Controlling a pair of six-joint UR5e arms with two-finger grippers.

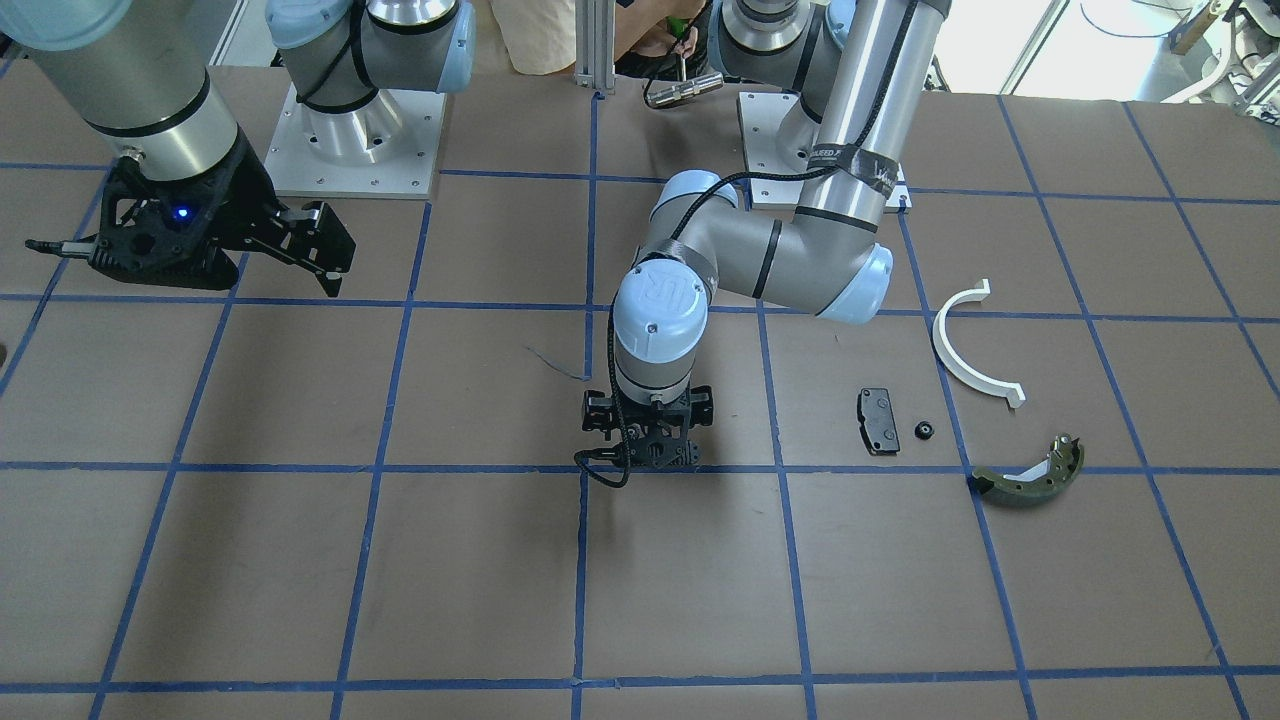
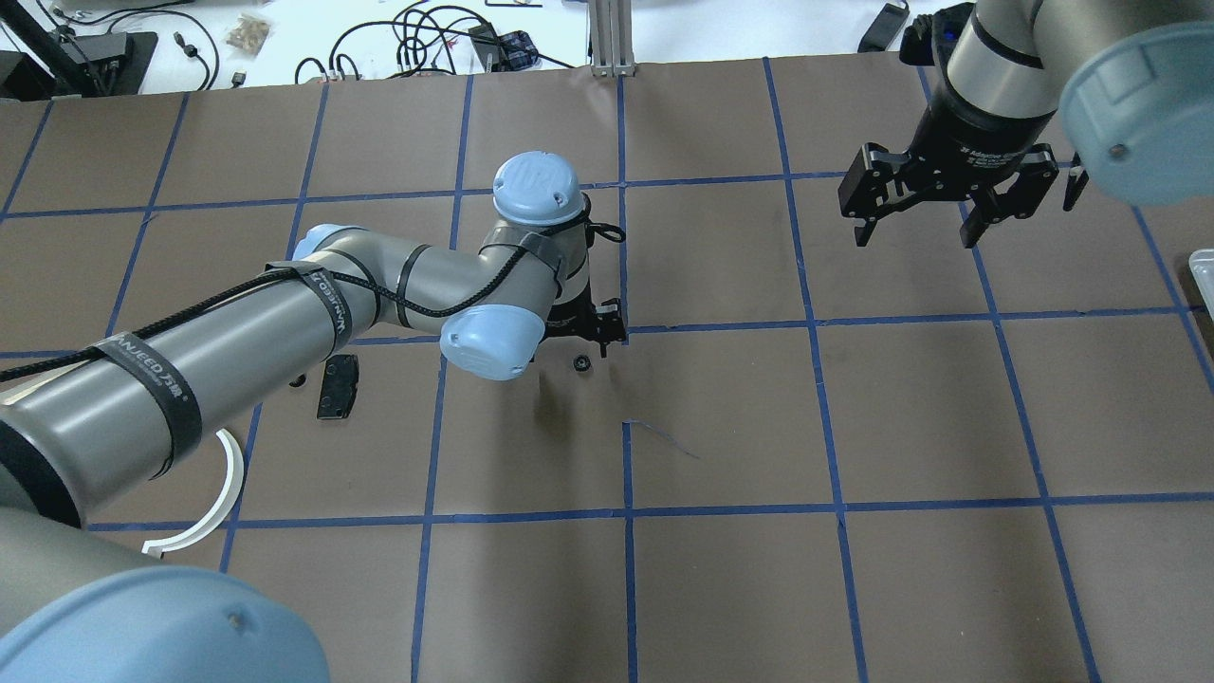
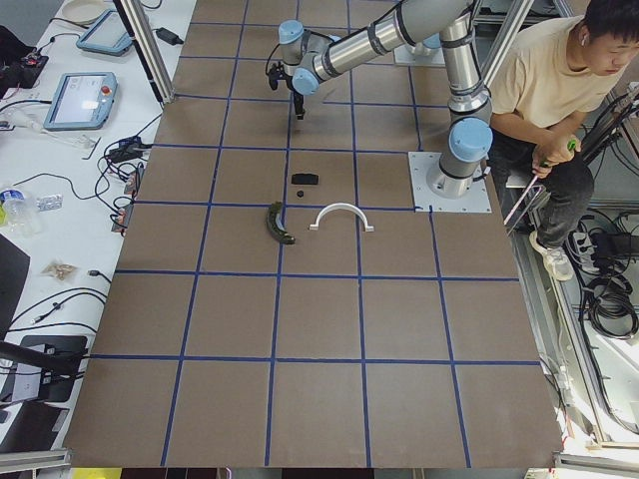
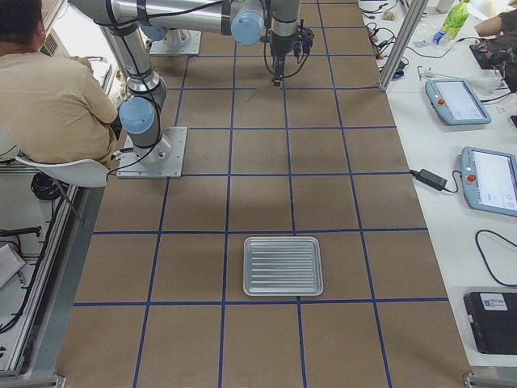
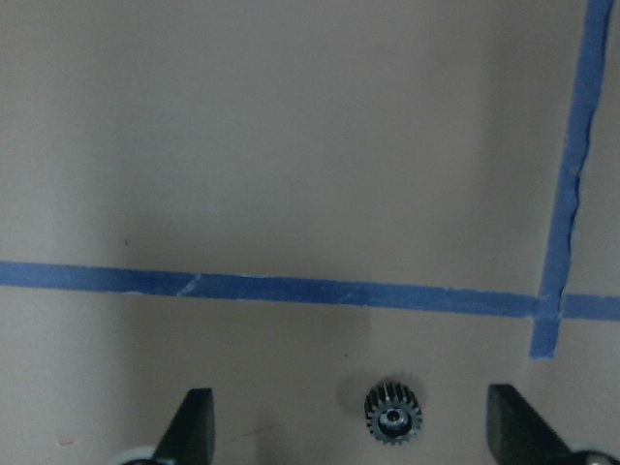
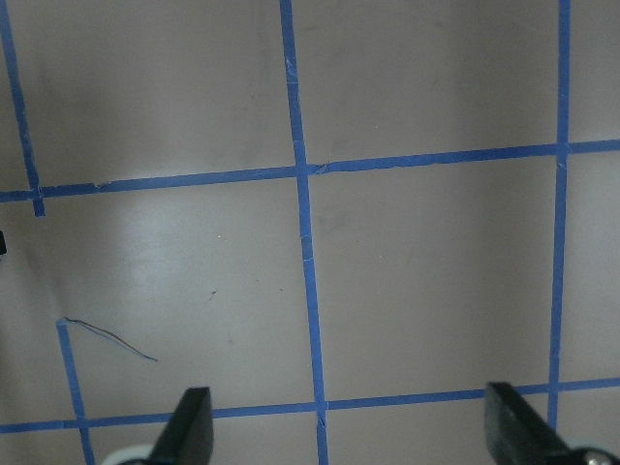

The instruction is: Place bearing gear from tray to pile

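While left gripper (image 5: pixel 349 392) gapes, bearing gear (image 5: pixel 392 418) lies between its jaws.

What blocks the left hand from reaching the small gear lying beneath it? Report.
Likely yes, it can reach: nothing blocks it. The left hand is open, and the gear lies alone on the bare table between its fingers, slightly off centre.

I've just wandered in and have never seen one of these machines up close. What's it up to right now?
The left arm's pincer hangs open over a small black gear lying on the table, a finger on either side of it, not gripping yet. The gear seems meant to join a black pad, a white half-ring and a green brake shoe lying on that arm's side. The right pincer hovers open, holding nothing.
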